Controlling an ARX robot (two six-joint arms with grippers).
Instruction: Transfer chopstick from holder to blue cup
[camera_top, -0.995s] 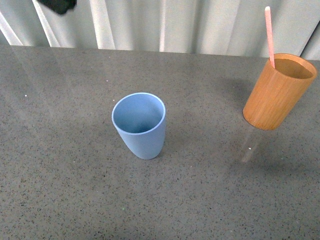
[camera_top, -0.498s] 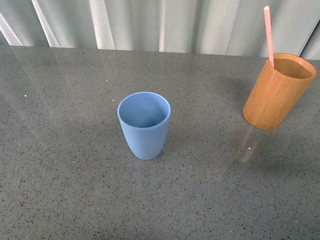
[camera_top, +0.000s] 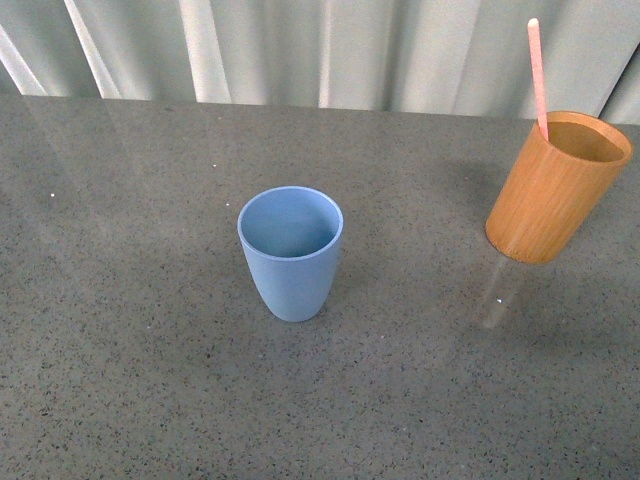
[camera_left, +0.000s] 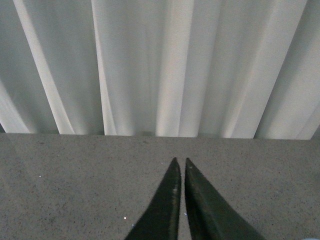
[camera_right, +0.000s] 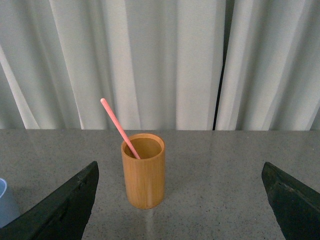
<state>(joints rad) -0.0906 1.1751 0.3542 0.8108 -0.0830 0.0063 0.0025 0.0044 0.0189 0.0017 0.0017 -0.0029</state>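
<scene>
Since a second ago the blue cup (camera_top: 290, 255) has gone from leaning leftward to standing upright a little further right. The dark bit of arm at the upper left corner of the front view is gone. The holder and chopstick have kept their places.

Closest in, the left gripper (camera_left: 180, 162) points over bare tabletop (camera_top: 150, 400) toward the backdrop. Its jaws are drawn almost together with only a slit between them and nothing held. The right gripper (camera_right: 180, 166) has its jaws spread wide and empty. The holder is framed between them but well ahead, so I judge this arm lined up for the reach, with the pick not yet begun.

Out on the grey speckled tabletop, the blue cup stands mid-scene, mouth up and empty, which suits it to receive a stick lowered from above. Further back and well to the right stands the holder (camera_top: 555, 190), upright on its base and well apart from the cup. The chopstick (camera_top: 538, 75) is in the holder, its lower end inside and its shaft leaning on the rim. Much of its length rises free above the rim, and that free part is likely where it can be taken. Behind everything hangs a pale pleated curtain (camera_top: 300, 50).
</scene>
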